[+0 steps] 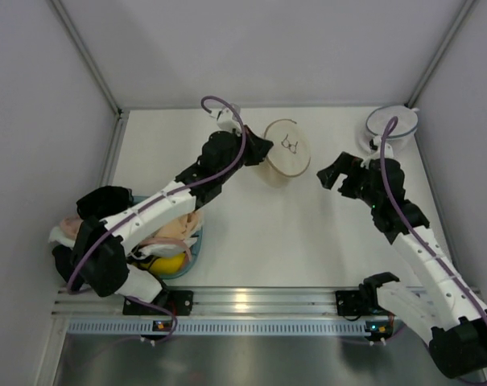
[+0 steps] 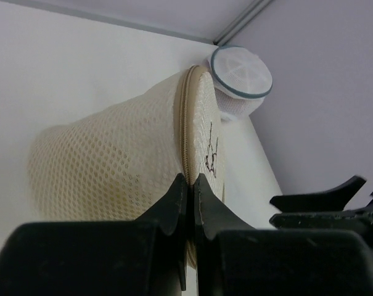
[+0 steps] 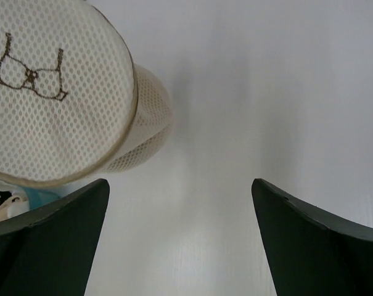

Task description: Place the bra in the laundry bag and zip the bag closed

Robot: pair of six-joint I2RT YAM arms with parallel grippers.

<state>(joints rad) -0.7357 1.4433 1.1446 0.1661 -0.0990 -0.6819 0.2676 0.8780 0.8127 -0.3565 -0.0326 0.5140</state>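
Left fingers (image 2: 186, 191) pinch shut on the zip rim of the bag (image 1: 285, 153), held up above the table (image 1: 291, 233). Right fingers (image 1: 333, 171) gape wide, empty, just beside it. The bra (image 1: 169, 264) lies apart in the basket (image 1: 196, 249). The step in hand is likely opening the bag; next, the right steadies it while the left draws the zip.

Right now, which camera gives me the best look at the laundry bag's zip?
Left wrist: the laundry bag fills the frame side-on, with its zip clearly traced from top to bottom. Right wrist shows mostly the lid face, the zip only edge-on. Top external shows the bag small and the zip unreadable.
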